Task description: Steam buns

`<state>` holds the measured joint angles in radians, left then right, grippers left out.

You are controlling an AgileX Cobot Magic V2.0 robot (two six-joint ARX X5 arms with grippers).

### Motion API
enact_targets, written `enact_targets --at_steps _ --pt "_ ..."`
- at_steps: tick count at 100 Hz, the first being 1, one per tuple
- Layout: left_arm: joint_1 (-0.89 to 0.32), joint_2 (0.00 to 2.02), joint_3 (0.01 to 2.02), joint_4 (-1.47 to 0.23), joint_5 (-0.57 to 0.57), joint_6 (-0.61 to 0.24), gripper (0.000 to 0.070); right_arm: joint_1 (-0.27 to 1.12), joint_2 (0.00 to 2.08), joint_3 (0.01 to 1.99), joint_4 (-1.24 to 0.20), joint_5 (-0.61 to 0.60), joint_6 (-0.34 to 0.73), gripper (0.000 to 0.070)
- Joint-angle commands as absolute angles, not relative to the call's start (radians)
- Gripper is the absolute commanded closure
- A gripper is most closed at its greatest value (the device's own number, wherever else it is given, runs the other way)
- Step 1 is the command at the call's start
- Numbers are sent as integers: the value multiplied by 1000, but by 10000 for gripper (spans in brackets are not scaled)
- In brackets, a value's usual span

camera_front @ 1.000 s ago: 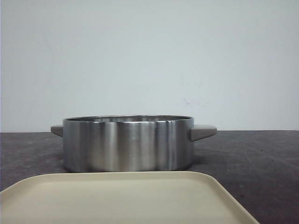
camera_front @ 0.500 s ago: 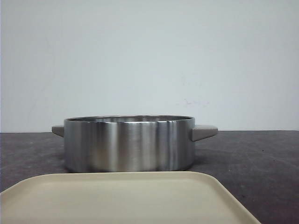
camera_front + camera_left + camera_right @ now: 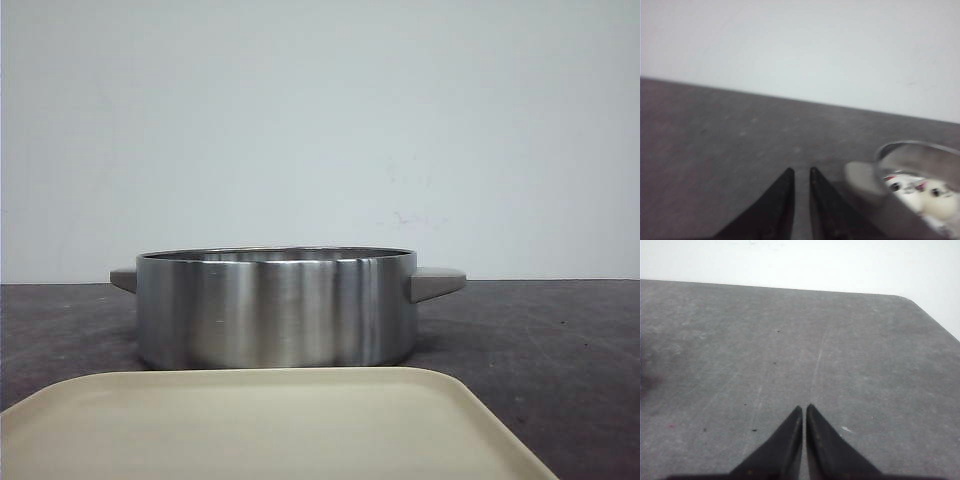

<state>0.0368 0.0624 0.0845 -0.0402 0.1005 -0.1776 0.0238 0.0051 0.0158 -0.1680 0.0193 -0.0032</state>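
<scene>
A steel pot with two side handles stands mid-table in the front view; its inside is hidden there. In the left wrist view the pot's rim shows, with white panda-faced buns inside, at least two of them. My left gripper hovers over the dark table beside the pot's handle, its jaws almost together with a narrow gap and nothing between them. My right gripper is shut and empty over bare table. Neither gripper shows in the front view.
A beige tray with nothing on it lies at the front, just before the pot. The dark grey table ends at a rounded corner in the right wrist view. A pale wall stands behind.
The pot has not moved in the front view. The tray has not moved.
</scene>
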Motion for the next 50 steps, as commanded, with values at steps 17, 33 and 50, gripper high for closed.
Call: enact_targets --at_steps 17,33,50 --pt "72 19 14 -43 61 -151 683 23 4 11 -156 19 0 689" --pt "73 3 14 -123 30 -98 683 23 4 11 -157 20 0 689" --pt "73 3 14 -193 18 -70 683 23 4 11 -157 23 0 689"
